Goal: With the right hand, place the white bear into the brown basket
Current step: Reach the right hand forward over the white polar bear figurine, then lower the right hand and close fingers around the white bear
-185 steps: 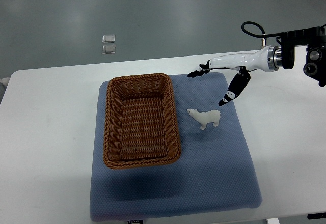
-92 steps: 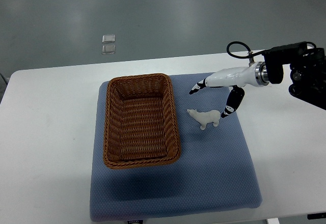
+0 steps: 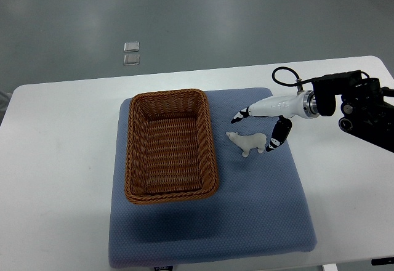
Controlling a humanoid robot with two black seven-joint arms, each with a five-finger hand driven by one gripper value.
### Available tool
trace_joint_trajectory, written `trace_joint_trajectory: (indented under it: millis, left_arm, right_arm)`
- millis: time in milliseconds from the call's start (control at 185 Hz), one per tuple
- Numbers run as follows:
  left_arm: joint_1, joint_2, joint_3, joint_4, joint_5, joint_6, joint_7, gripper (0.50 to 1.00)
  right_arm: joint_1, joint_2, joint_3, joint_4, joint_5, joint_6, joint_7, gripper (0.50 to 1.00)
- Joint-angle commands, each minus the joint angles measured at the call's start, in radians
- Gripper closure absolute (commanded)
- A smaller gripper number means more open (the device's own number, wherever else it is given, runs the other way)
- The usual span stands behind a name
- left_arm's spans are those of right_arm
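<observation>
While fingers [image 3: 241, 115] splay, white bear [image 3: 247, 141] stands between, ungrasped.

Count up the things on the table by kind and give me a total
Wicker basket: 1
White toy bear: 1
Blue mat: 1
Total: 3, not counting the robot's right hand, which is open around the bear.
</observation>
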Motion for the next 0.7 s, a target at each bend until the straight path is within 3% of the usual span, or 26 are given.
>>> trace_joint_trajectory:
  millis: [0,352,692]
  left_arm:
    - [0.0,0.0,0.0,0.0,0.0,0.0,0.0,0.5]
    - [-0.001,0.0,0.0,0.0,0.0,0.0,0.0,0.5]
    - [0.0,0.0,0.0,0.0,0.0,0.0,0.0,0.5]
  right_arm:
    - [-0.014,0.006,0.003,-0.01,0.004,-0.006,-0.003,0.589]
    - [-0.019,0.018,0.005,-0.003,0.015,0.005,0.006,0.603]
    - [-0.04,0.025,0.008,-0.007,0.015,-0.006,0.003,0.679]
